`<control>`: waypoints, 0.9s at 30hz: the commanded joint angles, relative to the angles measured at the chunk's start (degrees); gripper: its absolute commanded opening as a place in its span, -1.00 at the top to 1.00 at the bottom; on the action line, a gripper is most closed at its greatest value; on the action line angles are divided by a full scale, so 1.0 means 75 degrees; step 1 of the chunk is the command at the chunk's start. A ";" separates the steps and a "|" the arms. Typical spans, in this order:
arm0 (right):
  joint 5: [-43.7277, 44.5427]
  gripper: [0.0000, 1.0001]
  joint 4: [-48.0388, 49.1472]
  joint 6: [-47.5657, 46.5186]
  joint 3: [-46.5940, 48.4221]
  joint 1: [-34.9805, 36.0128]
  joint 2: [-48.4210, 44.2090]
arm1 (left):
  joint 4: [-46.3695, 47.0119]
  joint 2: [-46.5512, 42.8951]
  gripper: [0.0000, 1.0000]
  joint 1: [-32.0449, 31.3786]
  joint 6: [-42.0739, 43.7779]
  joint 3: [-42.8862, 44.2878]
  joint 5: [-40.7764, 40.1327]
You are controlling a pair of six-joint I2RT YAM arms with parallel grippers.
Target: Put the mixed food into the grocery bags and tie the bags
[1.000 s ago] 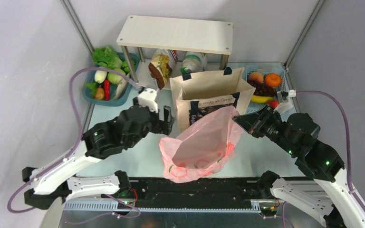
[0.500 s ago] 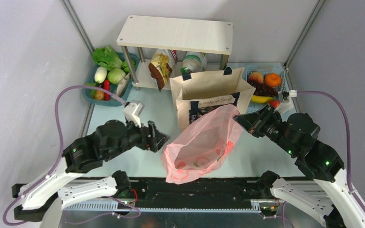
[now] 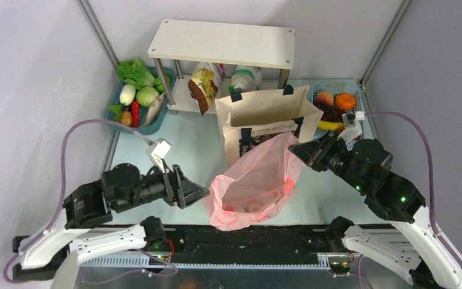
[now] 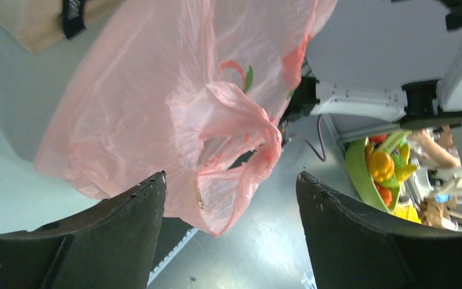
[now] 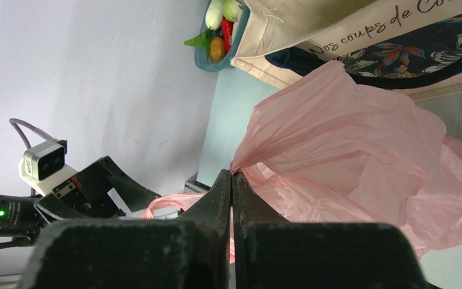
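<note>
The thin pink plastic bag [image 3: 254, 183] hangs over the front middle of the table, its mouth facing the near edge. My right gripper [image 3: 296, 150] is shut on the bag's far rim [image 5: 240, 168] and holds it up. My left gripper [image 3: 197, 191] is open and empty, just left of the bag's near handle [image 4: 234, 138]. The beige canvas tote [image 3: 264, 114] stands open behind the pink bag. Grapes [image 3: 334, 112], a banana [image 3: 329, 126] and other fruit lie in the blue basket [image 3: 314, 90] at the back right. A crisp packet [image 3: 202, 87] stands under the shelf.
A teal basket [image 3: 115, 123] with a white radish [image 3: 127, 94], lettuce and chilli sits at the back left. A white shelf [image 3: 222, 43] on metal legs stands at the back, with a white packet [image 3: 245, 78] under it. Grey walls close both sides.
My left arm has drawn back toward the near edge, its gripper now beside the bag's near mouth. The right gripper has shifted slightly left with the rim in it.
</note>
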 commanded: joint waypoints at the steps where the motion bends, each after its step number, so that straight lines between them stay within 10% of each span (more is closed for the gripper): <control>1: 0.0142 1.00 0.0367 0.0060 0.0030 0.0065 0.0034 | 0.0030 0.0461 -0.67 -0.1037 -0.0526 0.0229 -0.0949; 9: 0.0233 1.00 0.0310 0.0058 0.0026 0.0089 -0.0101 | 0.0068 0.1670 -0.61 -0.2312 -0.0587 0.0877 -0.2049; 18: 0.0458 1.00 -0.0033 0.0044 0.0024 0.0091 -0.0397 | 0.0057 0.2276 0.20 -0.2451 -0.0271 0.0723 -0.3866; 22: 0.0787 1.00 -0.0346 -0.0072 0.0032 0.0067 -0.0587 | 0.0056 0.2341 0.88 -0.2372 0.0064 0.0922 -0.4292; 27: 0.1229 1.00 -0.0985 -0.0230 0.0028 0.0030 -0.0808 | 0.0120 0.2294 1.00 -0.1517 0.0669 0.1067 -0.3715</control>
